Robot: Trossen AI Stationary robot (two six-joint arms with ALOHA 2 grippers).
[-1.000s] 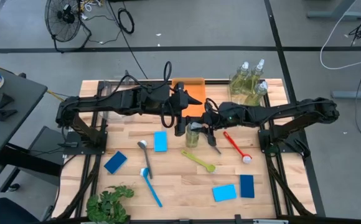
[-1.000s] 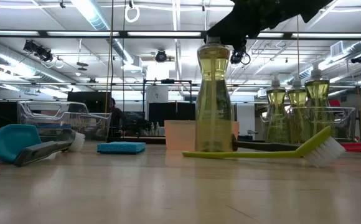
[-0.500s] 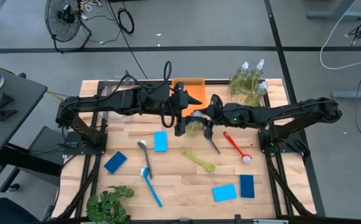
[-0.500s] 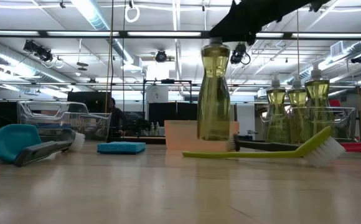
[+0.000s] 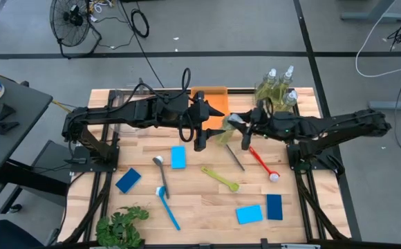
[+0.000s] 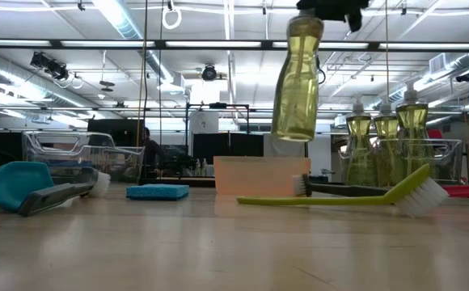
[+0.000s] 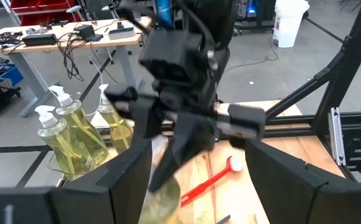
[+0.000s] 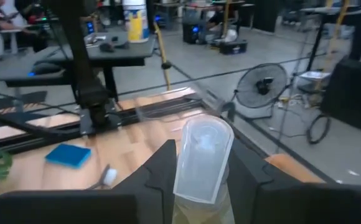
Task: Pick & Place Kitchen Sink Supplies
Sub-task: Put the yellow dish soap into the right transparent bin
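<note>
Nearest the front edge: light-blue sponge (image 5: 249, 214) beside dark-blue sponge (image 5: 274, 207), blue brush (image 5: 166, 203). Mid-table: yellow-green brush (image 5: 220, 178), red brush (image 5: 261, 162), black brush (image 5: 235, 157), second light-blue sponge (image 5: 178, 157). Above them: right gripper (image 5: 242, 126), fingers pinching a pump bottle (image 6: 298, 77), tilted, clear of the wood. Just beside: left gripper (image 5: 200, 141), fingers spread, hovering. Farthest: three pump bottles (image 5: 276, 90) at the back corner.

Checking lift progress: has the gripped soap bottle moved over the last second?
Yes. The soap bottle rose off the table, now tilted, above the green brush.
</note>
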